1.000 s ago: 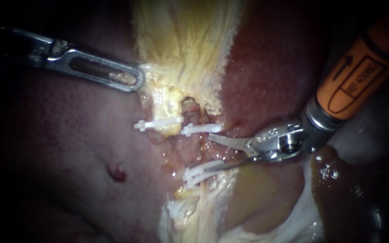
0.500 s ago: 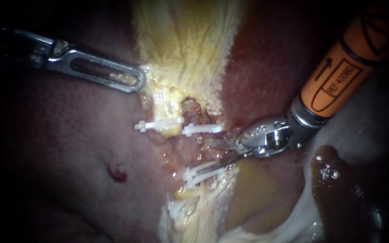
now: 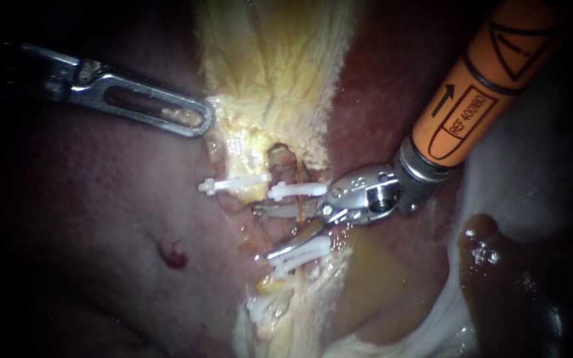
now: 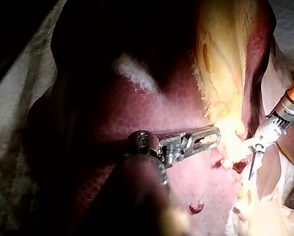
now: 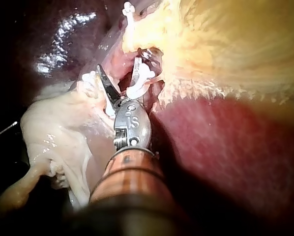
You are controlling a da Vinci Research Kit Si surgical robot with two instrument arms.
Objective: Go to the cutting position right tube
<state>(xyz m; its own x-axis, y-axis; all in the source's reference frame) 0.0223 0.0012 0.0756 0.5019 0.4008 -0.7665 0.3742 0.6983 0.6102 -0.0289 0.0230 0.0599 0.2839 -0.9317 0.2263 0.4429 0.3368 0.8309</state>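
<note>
Our right instrument (image 3: pixel 264 232) holds its end effector wide open astride the right tube (image 3: pixel 298 211), between white clips (image 3: pixel 296 191). Above that tube, our left instrument (image 3: pixel 197 119) end effector is clamped on yellow tissue (image 3: pixel 266 79).

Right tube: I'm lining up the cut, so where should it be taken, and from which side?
Probably the bare stretch between the upper clip and the lower clips, from the right instrument's side: the right tube runs vertically there, so its open blades straddle it crosswise.

Right instrument (image 3: pixel 262 231): orange shaft cut off at one o'clock. Left instrument (image 3: pixel 201 119): shaft lost in darkness towards ten o'clock edge.
</note>
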